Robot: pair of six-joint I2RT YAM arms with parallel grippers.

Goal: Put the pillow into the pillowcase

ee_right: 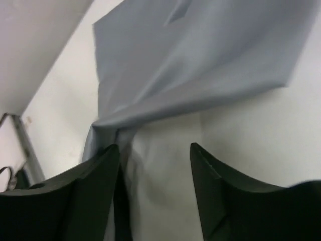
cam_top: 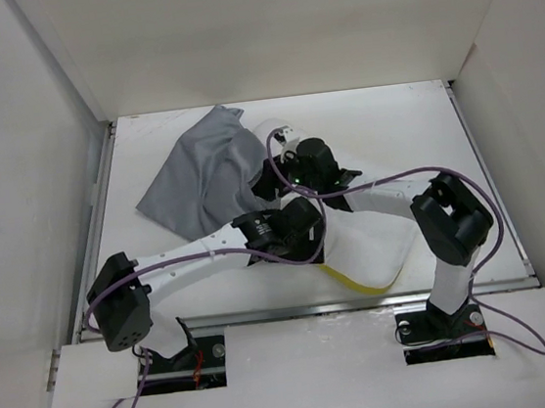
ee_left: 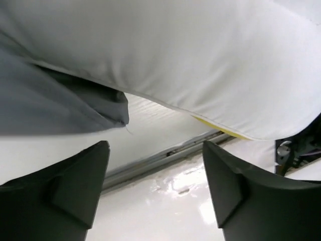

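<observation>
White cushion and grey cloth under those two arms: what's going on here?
Two robot arms are working a plump white yellow-banded pillow into a floppy grey fabric pillowcase. Both the left gripper and right gripper hang open, gripping nothing. Most of the pillow lies bare.

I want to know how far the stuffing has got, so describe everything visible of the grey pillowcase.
The pillowcase is a thin, plain grey fabric sack, wrinkled and floppy, spread on the far left of the table. Its right side overlaps the far end of the white pillow; whether that end is inside it or just under it cannot be told. The pillow's yellow-banded near end lies outside. The left hand and right hand are open, neither gripping it.
</observation>
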